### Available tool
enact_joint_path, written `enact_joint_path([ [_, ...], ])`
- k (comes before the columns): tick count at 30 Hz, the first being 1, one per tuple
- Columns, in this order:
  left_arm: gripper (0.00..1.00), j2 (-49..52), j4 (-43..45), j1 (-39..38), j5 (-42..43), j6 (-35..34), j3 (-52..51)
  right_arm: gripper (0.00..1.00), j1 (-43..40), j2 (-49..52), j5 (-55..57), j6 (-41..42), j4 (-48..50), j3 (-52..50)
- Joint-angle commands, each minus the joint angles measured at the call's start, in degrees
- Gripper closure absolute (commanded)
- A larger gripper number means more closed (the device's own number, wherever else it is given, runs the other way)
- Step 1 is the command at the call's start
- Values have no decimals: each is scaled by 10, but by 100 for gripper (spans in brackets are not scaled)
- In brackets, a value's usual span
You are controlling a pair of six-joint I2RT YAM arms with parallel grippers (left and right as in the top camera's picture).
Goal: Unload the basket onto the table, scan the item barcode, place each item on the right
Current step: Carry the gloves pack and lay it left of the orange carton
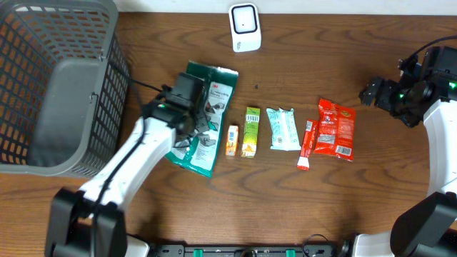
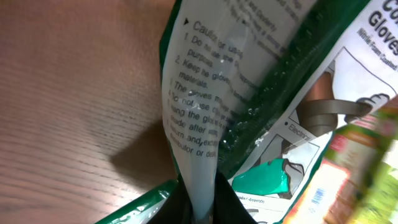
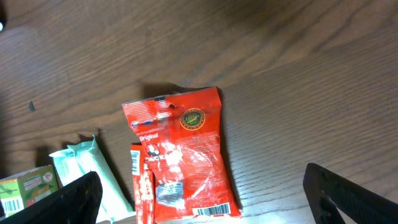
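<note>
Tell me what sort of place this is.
Probably a mock shop checkout set up on a wooden table: a white scanner at the far edge, a row of packaged goods such as a glove pack and a red snack bag, and a grey basket beside them.

Red snack bag [image 3: 180, 155] lies flat on wood table [image 3: 298, 74], mid-frame, "Original" + gold-green badge near its top, barcode at its btm edge. Thin red stick pack [image 3: 142, 186] overlaps bag's lower-left side, running along it. Pale mint wrapper [image 3: 93, 174] just left of bag, past the stick. Green box [image 3: 28, 190] w/ barcode further left, cut by frame edge. Tiny dark speck [image 3: 31, 106] well left of bag's top. R gripper [image 3: 205, 190] jaws spread wide; black fingers [image 3: 348, 193] well above table
</note>
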Motion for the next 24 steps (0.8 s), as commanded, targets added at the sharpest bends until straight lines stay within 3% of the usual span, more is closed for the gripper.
enact_joint_path([
  [1,89,35,5,-6,-52,-60,0,1,-3,2,-3,-5,-1,6],
  [8,83,71,4,-6,-30,-60,0,1,-3,2,-3,-5,-1,6],
  [10,74,70,5,-6,-12,-39,0,1,-3,2,-2,-5,-1,6],
  [13,43,62,8,-5,-6,3,2,1,-3,2,-3,-5,-1,6],
  [15,35,41,1,1,-7,8,12,1,-3,2,-3,-5,-1,6],
  [24,24,-116,-61,52,-8,92,40,1,-3,2,-2,-5,-1,6],
])
